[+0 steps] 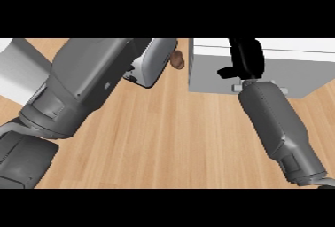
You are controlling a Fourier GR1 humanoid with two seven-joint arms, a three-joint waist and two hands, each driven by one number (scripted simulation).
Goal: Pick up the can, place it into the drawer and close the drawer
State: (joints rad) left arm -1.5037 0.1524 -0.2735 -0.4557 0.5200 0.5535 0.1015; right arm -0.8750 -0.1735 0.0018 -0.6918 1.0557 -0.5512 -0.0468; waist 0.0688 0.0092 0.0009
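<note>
A small brown rounded thing (177, 59), possibly the can, shows on the wooden counter (170, 142) just left of the white drawer box (209, 71). It peeks out beside the end of my left forearm (153, 57), which crosses the view from the lower left. My left hand is out of sight. My right hand (246, 57) lies against the drawer box at the upper right, fingers fairly straight and pointing away, thumb out to the left. It holds nothing that I can see. Whether the drawer stands open is unclear.
A pale grey-white slab (16, 71) lies at the left edge, partly behind my left arm. Two small grey handle mounts (235, 88) sit on the drawer's near face by my right wrist. Bare wood spans the middle between my arms.
</note>
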